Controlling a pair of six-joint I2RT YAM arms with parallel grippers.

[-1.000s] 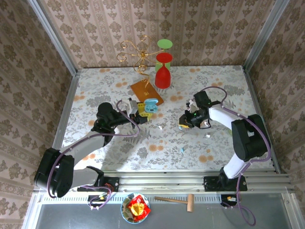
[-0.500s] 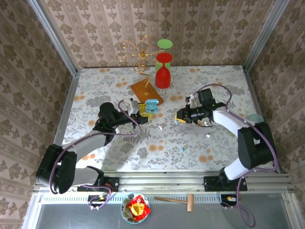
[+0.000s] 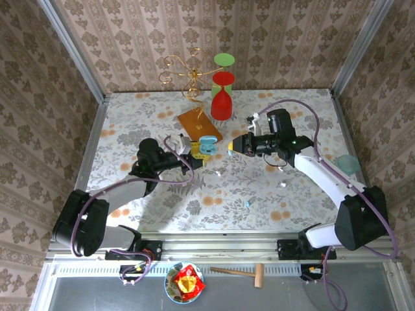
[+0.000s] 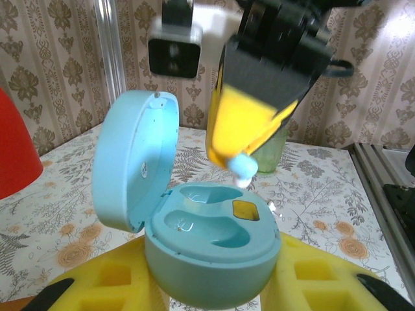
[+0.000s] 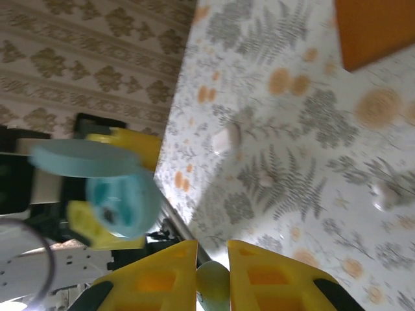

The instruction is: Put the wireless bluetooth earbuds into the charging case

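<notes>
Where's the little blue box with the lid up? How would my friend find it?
Start at the orange board in the middle of the flowery table. Just beside its near corner, the left gripper holds the light blue charging case. It is the only blue thing with a round lid standing open.

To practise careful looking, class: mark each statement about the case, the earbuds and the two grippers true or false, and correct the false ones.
1. The case has its lid open. True.
2. Both wells of the case hold earbuds. False: both are empty.
3. The right gripper pinches an earbud between its fingers. True.
4. The left gripper holds nothing. False: it is shut on the case.
5. A loose earbud lies on the table. True.
</notes>
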